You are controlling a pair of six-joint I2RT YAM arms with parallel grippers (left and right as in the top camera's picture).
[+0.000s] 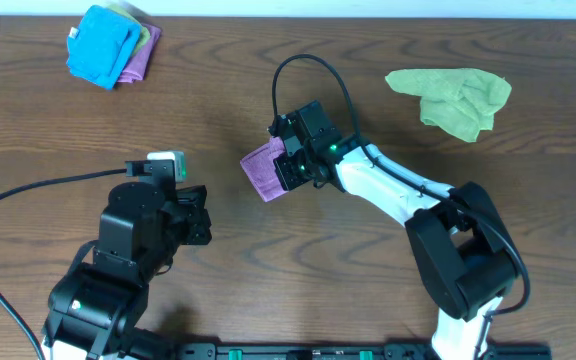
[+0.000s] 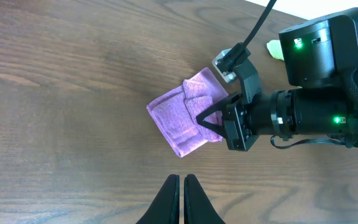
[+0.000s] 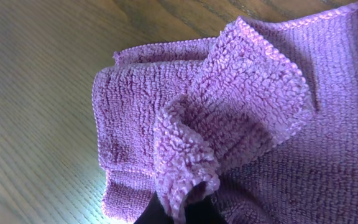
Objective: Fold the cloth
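The cloth [image 1: 261, 176] lies mid-way across the tabletop [image 1: 218, 90], already folded into a small layered rectangle, with the right tool [image 1: 286, 165] clamped on its raised corner and the left tool [image 2: 182, 193] closed empty nearby; flattening and release appear outstanding.

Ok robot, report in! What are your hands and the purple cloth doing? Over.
Right gripper shut on the cloth, folded small. Left gripper shut, empty, apart. Green cloth, blue cloth far aside.

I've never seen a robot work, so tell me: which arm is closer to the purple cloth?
The right. The right gripper sits on the cloth, pinching a raised fold of it. The left gripper is shut and apart from it, over the table.
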